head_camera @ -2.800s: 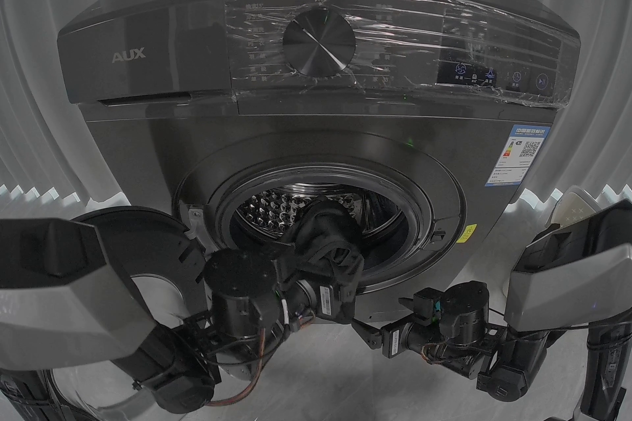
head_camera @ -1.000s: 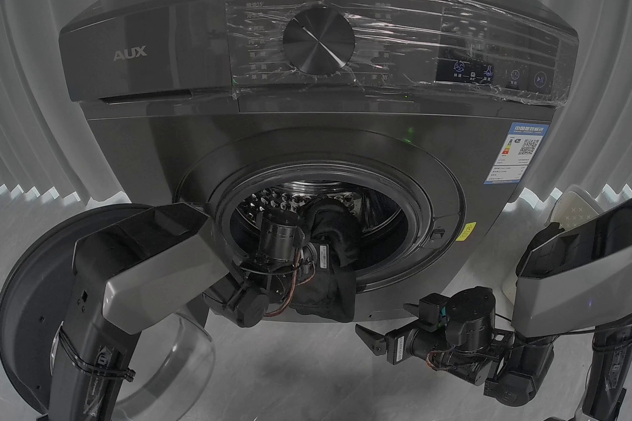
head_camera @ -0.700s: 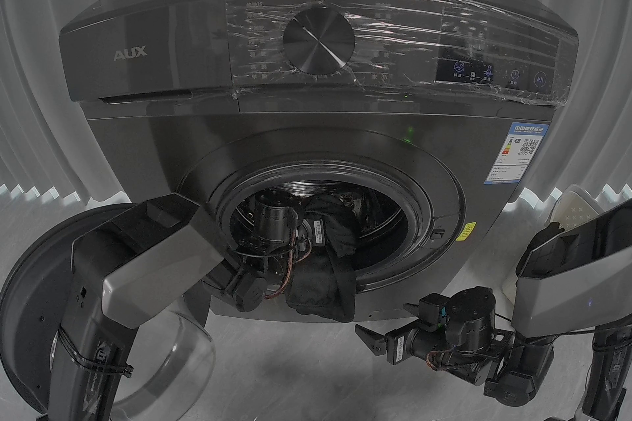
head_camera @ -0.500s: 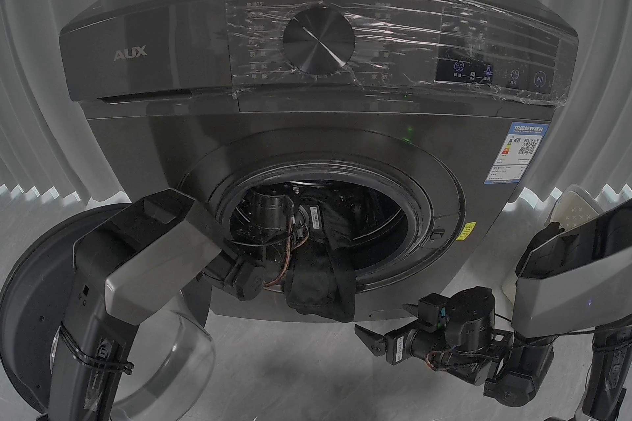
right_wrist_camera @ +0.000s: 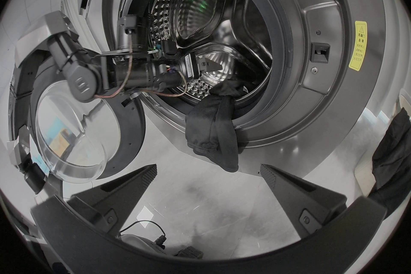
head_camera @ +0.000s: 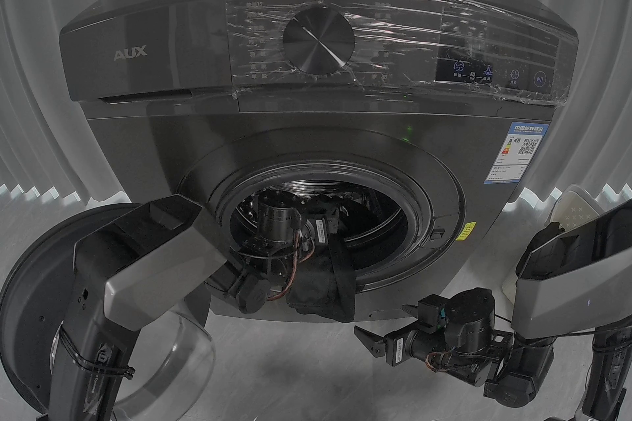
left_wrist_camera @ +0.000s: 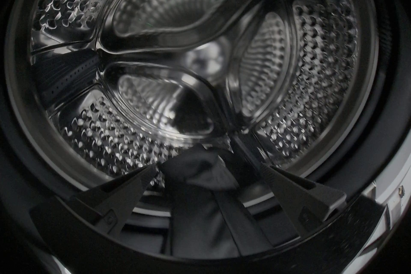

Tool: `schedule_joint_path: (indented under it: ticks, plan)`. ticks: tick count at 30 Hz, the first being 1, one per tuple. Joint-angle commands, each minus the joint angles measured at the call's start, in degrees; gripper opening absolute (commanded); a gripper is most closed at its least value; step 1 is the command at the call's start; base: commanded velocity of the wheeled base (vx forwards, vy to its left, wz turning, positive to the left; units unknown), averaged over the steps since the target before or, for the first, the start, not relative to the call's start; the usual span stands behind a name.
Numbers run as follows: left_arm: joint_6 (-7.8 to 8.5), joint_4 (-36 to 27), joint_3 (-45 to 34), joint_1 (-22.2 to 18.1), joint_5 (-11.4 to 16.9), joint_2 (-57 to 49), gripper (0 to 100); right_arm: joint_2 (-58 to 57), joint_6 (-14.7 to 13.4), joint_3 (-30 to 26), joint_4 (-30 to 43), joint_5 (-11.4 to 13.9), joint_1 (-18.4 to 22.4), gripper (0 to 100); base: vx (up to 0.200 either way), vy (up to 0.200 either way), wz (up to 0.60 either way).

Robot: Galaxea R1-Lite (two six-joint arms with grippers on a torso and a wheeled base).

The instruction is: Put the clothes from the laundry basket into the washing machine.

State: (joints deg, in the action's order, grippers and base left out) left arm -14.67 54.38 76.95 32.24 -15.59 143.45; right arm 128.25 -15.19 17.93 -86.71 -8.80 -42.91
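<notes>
Head view: left gripper (head_camera: 334, 215) is poked into the washing machine (head_camera: 395, 139) opening with its fingers spread apart. The black garment (head_camera: 322, 291) is draped over the near lip of the opening, part in the drum, part hanging outside. Right gripper (head_camera: 363, 337) sits low, right of the garment, also spread wide.

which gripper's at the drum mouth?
The left gripper, open over the draped dark garment; the right gripper is low, outside the washing machine.
</notes>
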Motion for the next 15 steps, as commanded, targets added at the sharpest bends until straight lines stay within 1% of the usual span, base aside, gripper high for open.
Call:
schedule_joint_path:
  ticks: [1,4,8,13,15]
  plan:
    - [-0.72,-0.9,-8.0,4.1,0.5,-7.0,100,0.2,0.0,0.0,0.0,0.0,0.0,100,0.0,0.0,0.0]
    - [-0.89,-2.5,-8.9,5.6,0.8,-6.8,100,0.1,0.0,0.0,0.0,0.0,0.0,100,0.0,0.0,0.0]
    - [-1.59,-3.3,-8.7,5.8,0.8,-4.5,100,-0.2,-0.7,-0.7,-0.1,-0.1,0.2,100,0.0,0.0,0.0]
    - [-1.68,-3.7,-10.1,5.7,0.8,-3.5,100,-1.0,-1.1,-1.8,-0.8,-1.2,1.0,100,0.0,0.0,0.0]
    - [-1.68,-4.5,-10.1,5.7,0.7,-3.3,100,-1.2,-1.1,-1.8,-0.8,-1.2,1.0,100,0.0,0.0,0.0]
